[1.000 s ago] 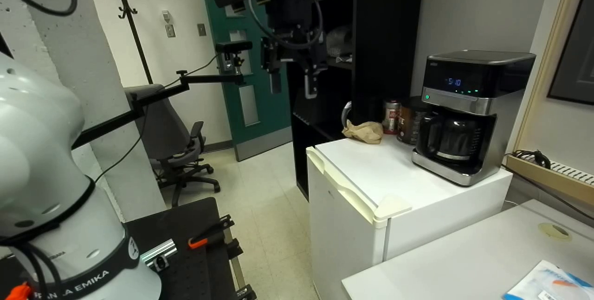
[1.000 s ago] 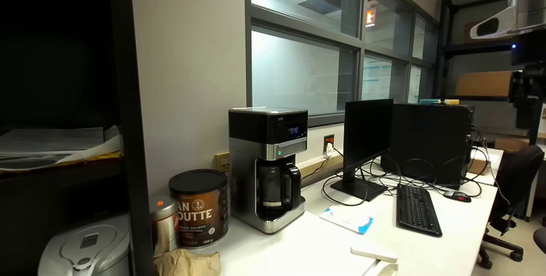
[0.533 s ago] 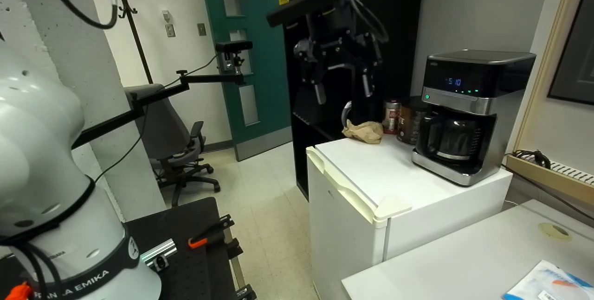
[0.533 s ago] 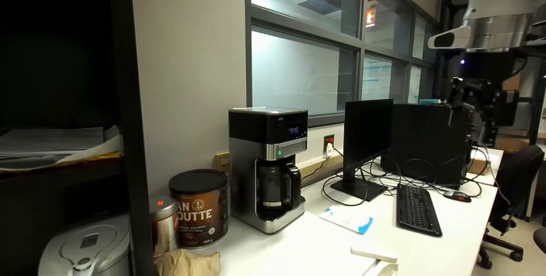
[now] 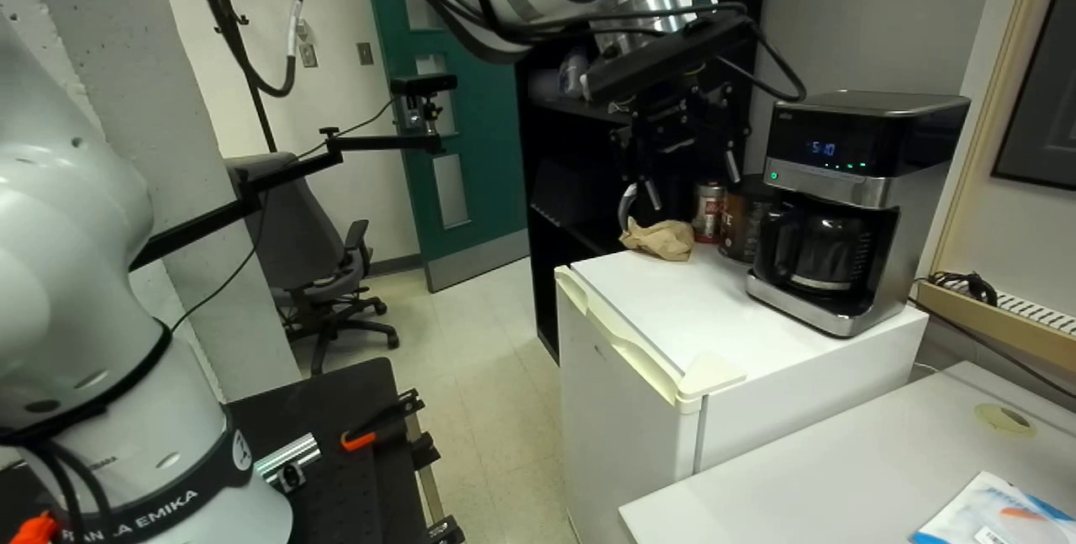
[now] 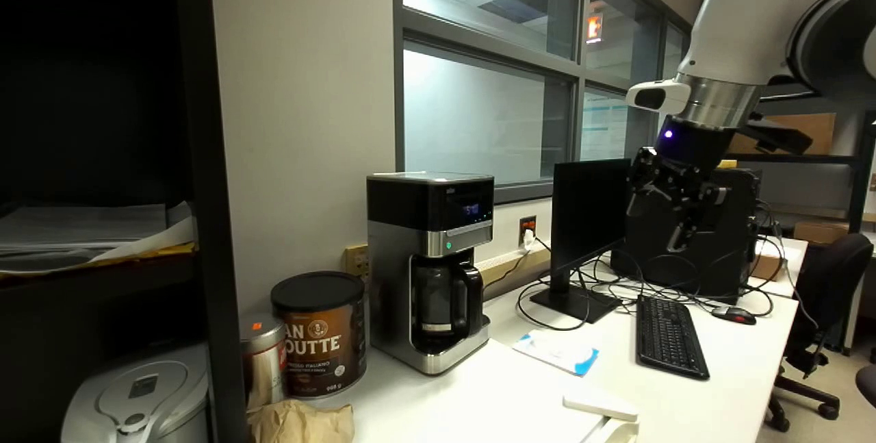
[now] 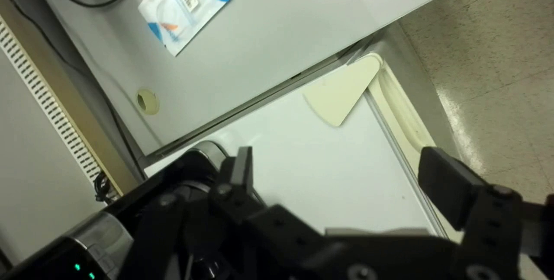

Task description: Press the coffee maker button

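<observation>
The coffee maker (image 5: 920,208) stands upright on the white mini fridge, its clock lit blue. It shows in both exterior views (image 6: 393,265) and partly at the lower left of the wrist view (image 7: 110,232). A green-lit button (image 5: 773,176) sits on its silver band, also visible in an exterior view (image 6: 449,246). The dark glass carafe (image 5: 828,251) is inside. My gripper (image 5: 693,181) is open and empty, fingers well apart in the wrist view (image 7: 339,176). It hangs above the fridge top, apart from the coffee maker, and also shows in an exterior view (image 6: 655,222).
The mini fridge (image 5: 622,418) adjoins a white desk (image 5: 841,477) with a plastic packet (image 5: 992,510). A paper bag (image 5: 660,240), a red can (image 5: 710,212) and a brown coffee tin (image 6: 318,340) stand beside the coffee maker. A monitor (image 6: 590,217) and black shelf (image 6: 212,224) flank it.
The arm has swung toward the coffee maker and tilted, with the gripper moving right in an exterior view and staying open. The coffee maker and other objects have not moved.
</observation>
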Motion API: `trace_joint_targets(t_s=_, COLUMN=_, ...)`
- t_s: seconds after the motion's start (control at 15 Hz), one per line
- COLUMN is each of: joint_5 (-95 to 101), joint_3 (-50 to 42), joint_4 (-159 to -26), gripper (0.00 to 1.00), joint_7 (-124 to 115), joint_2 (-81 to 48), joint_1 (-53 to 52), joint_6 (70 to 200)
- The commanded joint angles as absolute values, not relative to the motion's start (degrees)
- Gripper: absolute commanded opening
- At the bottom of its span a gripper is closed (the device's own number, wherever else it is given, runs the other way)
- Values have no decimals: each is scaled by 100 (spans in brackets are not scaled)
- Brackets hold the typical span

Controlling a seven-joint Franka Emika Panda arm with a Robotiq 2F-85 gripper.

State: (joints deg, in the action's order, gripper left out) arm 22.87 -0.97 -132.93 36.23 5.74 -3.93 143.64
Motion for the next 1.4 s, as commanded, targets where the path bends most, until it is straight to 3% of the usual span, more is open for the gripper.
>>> trace_joint_targets(t_s=0.0, joint_5=2583, joint_3=-50, joint_4=-12862, gripper=66, joint_7=3995, joint_2=-133, joint_1=-286, joint_6=15161)
trace_joint_targets(t_s=0.53, joint_5=4013, joint_3=-330, joint_4=-12088, gripper=3, joint_7=3774, joint_2=-1183, joint_1=-168, joint_6=17013)
trace_joint_targets(t_s=1.33, joint_5=5326, joint_3=-1613, joint_4=-10510, gripper=0, joint_7=2744, joint_2=-2573, joint_1=-765, joint_6=18511)
